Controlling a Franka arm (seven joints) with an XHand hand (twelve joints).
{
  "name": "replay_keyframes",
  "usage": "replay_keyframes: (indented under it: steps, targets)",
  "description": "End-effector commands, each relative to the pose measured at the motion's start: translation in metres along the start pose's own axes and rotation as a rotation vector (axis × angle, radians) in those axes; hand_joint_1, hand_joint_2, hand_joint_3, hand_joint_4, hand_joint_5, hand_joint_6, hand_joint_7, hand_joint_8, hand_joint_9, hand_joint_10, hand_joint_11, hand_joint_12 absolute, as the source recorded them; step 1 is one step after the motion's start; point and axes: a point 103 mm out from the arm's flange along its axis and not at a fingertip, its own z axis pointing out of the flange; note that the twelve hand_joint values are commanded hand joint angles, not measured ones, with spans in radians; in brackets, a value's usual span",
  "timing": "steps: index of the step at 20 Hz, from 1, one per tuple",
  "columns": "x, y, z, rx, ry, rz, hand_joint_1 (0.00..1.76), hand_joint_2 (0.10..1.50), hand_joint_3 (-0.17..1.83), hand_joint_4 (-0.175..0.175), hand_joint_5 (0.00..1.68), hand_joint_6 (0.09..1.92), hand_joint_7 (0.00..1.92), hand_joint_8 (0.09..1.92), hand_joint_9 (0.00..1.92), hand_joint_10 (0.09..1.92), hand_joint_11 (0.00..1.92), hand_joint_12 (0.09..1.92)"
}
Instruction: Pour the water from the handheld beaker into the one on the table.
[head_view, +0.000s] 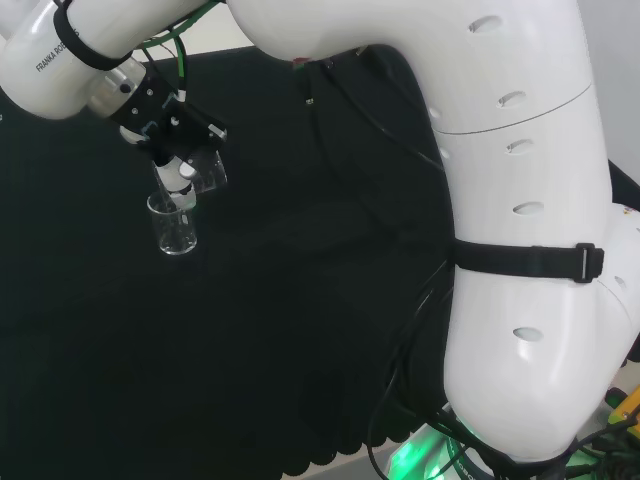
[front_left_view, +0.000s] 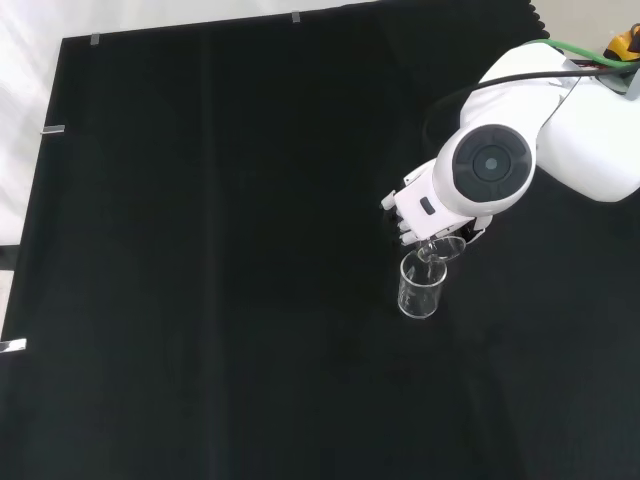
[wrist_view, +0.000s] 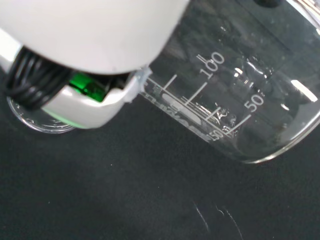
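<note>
Over black cloth (front_left_view: 200, 300), held beaker (wrist_view: 235, 100) tilted.

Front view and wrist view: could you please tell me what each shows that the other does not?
Only the front view shows the hand over an upright beaker on the cloth, with the arm's grey cap in front. Only the wrist view shows the printed scale marks on the held beaker, close up and tilted. Both show the held beaker and black cloth.

A clear handheld beaker (head_view: 205, 172) tilts over the upright beaker on the cloth (head_view: 173, 228).
</note>
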Motion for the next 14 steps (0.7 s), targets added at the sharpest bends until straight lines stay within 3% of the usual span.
replay_keyframes:
  steps: [1, 14]
  targets:
    - [-0.0003, -0.0004, 0.0000, -0.002, -0.001, 0.001, 1.33, 0.65, 0.56, -0.175, 1.46, 0.23, 1.59, 0.09, 1.54, 0.09, 1.08, 0.87]
    - [-0.0019, -0.0019, -0.0013, -0.004, -0.002, -0.003, 1.33, 0.65, 0.56, -0.175, 1.46, 0.23, 1.59, 0.09, 1.54, 0.09, 1.08, 0.87]
